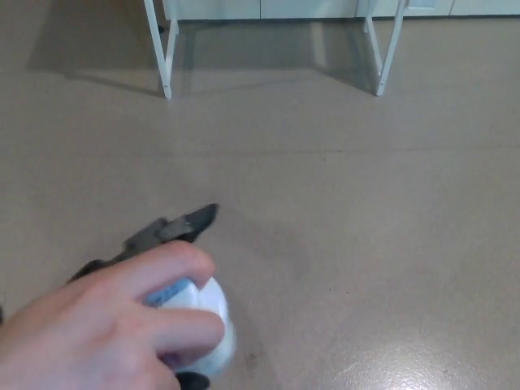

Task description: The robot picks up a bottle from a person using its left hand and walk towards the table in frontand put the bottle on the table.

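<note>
— Bottle point(210, 325), white with a blue label: where does it sit, and in whose grip?
— At lower left, over the floor point(366, 244), wrapped by a person's hand point(97, 325) from the near side. The robot's left hand point(172, 230) lies just behind it, largely hidden. It is open. The right hand does not show.
— Why held so?
— Judged as the handover: the person offers the bottle toward the black hand, leaving its far side free.
— And the way ahead?
— Bare floor runs forward to the table legs point(166, 77). Only two of them, both white, show at the top edge, and the path between appears unobstructed.
</note>
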`<state>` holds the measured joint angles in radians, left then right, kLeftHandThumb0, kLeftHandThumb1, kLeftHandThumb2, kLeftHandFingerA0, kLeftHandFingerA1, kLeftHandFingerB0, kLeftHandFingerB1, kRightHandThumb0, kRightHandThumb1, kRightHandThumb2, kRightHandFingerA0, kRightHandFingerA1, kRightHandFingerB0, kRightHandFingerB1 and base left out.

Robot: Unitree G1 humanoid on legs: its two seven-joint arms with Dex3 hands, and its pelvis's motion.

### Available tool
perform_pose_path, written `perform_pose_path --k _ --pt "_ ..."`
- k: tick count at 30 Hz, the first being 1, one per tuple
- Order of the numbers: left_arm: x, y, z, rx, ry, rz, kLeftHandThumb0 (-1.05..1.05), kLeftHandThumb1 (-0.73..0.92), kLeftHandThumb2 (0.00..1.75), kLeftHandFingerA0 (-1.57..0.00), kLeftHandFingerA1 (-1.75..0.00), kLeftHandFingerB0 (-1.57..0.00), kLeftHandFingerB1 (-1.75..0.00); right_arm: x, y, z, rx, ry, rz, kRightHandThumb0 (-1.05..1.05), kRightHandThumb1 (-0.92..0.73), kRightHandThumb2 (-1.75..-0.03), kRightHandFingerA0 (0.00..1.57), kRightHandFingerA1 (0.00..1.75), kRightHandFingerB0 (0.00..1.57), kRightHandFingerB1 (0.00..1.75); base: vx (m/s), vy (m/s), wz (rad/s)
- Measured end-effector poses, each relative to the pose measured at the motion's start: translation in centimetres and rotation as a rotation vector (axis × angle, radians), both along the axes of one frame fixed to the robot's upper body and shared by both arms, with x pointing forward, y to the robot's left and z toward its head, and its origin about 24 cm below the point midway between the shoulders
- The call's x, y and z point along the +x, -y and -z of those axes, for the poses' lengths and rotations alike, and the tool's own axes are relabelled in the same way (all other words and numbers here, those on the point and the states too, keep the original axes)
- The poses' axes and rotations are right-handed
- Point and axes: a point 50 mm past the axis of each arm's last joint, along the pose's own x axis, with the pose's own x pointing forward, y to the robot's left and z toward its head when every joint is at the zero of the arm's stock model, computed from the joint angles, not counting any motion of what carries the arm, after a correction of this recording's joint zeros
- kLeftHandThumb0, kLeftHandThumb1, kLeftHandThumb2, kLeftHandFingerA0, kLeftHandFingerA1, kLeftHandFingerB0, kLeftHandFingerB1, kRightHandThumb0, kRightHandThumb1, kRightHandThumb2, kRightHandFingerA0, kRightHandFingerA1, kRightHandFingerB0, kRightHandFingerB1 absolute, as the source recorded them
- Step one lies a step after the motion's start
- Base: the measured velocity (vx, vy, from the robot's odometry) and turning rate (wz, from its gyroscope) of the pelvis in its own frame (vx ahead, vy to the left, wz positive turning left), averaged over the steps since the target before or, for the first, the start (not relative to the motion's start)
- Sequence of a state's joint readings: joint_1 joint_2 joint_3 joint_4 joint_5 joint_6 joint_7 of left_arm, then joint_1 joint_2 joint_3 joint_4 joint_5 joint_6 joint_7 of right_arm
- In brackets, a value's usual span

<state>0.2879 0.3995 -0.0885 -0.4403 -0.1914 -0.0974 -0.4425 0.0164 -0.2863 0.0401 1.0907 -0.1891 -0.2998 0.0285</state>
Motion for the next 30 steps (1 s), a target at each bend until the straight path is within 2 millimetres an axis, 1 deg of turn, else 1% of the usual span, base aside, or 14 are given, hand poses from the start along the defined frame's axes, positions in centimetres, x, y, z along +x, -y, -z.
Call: perform_pose_path --k 1,2,4,7,8,9,10,11,12,13,14,18,22,30 --pt "0.1 0.3 0.1 -0.001 -0.010 0.010 -0.47 0.30 0.74 -0.01 -0.39 0.00 -0.19 0.0 0.0 0.0 -0.002 0.000 -0.001 -0.48 -0.69 -0.61 0.65 0.46 0.46 0.38 0.00 0.000 0.00" --pt "0.2 0.6 0.2 -0.001 -0.020 0.019 -0.61 0.38 0.54 -0.08 -0.37 0.00 -0.22 0.2 0.1 -0.1 -0.003 0.003 -0.002 -0.53 -0.56 -0.87 0.55 0.57 0.41 0.51 0.00 0.000 0.00" --pt "0.4 1.2 0.4 0.001 -0.040 0.037 -0.52 0.35 0.75 -0.02 -0.46 -0.03 -0.13 0.4 0.1 -0.2 -0.004 0.007 -0.003 -0.52 -0.56 -0.86 0.54 0.57 0.42 0.51 0.00 0.000 0.00" --pt "0.4 1.9 0.9 0.009 -0.073 0.059 -0.49 0.33 0.75 -0.06 -0.49 0.00 -0.16 0.5 0.1 -0.2 -0.005 0.007 -0.004 -0.52 -0.56 -0.86 0.54 0.56 0.42 0.51 0.00 0.000 0.00" --pt "0.3 2.1 1.1 0.011 -0.085 0.065 -0.58 0.39 0.53 -0.14 -0.41 0.00 -0.22 0.5 0.1 -0.2 -0.005 0.007 -0.005 -0.48 -0.68 -0.61 0.61 0.44 0.47 0.38 0.00 0.000 0.00" --pt "0.3 2.3 1.3 0.013 -0.096 0.069 -0.55 0.36 0.71 -0.19 -0.51 -0.05 -0.17 0.5 0.1 -0.2 -0.005 0.007 -0.006 -0.52 -0.56 -0.86 0.55 0.56 0.43 0.51 0.00 0.000 0.00" --pt "0.3 2.5 1.4 0.012 -0.105 0.072 -0.55 0.36 0.71 -0.19 -0.51 -0.05 -0.17 0.6 0.0 -0.2 -0.004 0.008 -0.006 -0.52 -0.56 -0.86 0.55 0.56 0.43 0.51 0.00 0.000 0.00" --pt "0.2 2.7 1.6 0.011 -0.112 0.075 -0.52 0.50 0.57 -0.36 -0.48 -0.10 -0.20 0.6 0.0 -0.3 -0.003 0.009 -0.007 -0.53 -0.56 -0.86 0.55 0.56 0.43 0.51 0.00 0.000 0.00" --pt "0.2 2.8 1.7 0.013 -0.115 0.073 -0.35 0.70 0.61 -0.99 -0.57 -0.38 -0.34 0.7 0.0 -0.3 -0.003 0.011 -0.009 -0.48 -0.69 -0.61 0.63 0.43 0.49 0.38 0.00 0.000 0.00" --pt "0.2 2.9 1.8 0.013 -0.115 0.067 -0.35 0.70 0.61 -0.99 -0.57 -0.38 -0.34 0.7 0.0 -0.3 -0.002 0.012 -0.010 -0.48 -0.69 -0.61 0.63 0.43 0.49 0.38 0.00 0.000 0.00" --pt "0.2 3.1 2.0 0.008 -0.113 0.049 -0.26 0.76 0.63 -1.19 -0.67 -0.61 -0.45 0.8 0.0 -0.3 -0.001 0.012 -0.012 -0.48 -0.69 -0.61 0.66 0.45 0.49 0.38 0.00 0.000 0.00" --pt "-0.1 3.7 2.5 -0.032 -0.106 -0.029 -0.11 0.69 0.74 -1.11 -1.13 -0.91 -0.77 0.9 -0.1 -0.4 0.001 0.015 -0.018 -0.49 -0.68 -0.61 0.65 0.45 0.49 0.38 0.00 0.000 0.00" --pt "-0.1 4.1 3.0 -0.057 -0.084 -0.104 -0.16 0.71 0.75 -1.05 -1.32 -0.83 -1.07 1.1 -0.2 -0.5 0.005 0.023 -0.026 -0.48 -0.69 -0.61 0.64 0.44 0.50 0.38 0.00 0.000 0.00" --pt "-0.4 4.0 3.2 -0.080 -0.041 -0.200 -0.20 0.73 0.66 -1.06 -1.29 -0.83 -0.98 1.2 -0.3 -0.5 0.009 0.019 -0.036 -0.48 -0.69 -0.61 0.62 0.45 0.49 0.38 0.00 0.000 0.00"
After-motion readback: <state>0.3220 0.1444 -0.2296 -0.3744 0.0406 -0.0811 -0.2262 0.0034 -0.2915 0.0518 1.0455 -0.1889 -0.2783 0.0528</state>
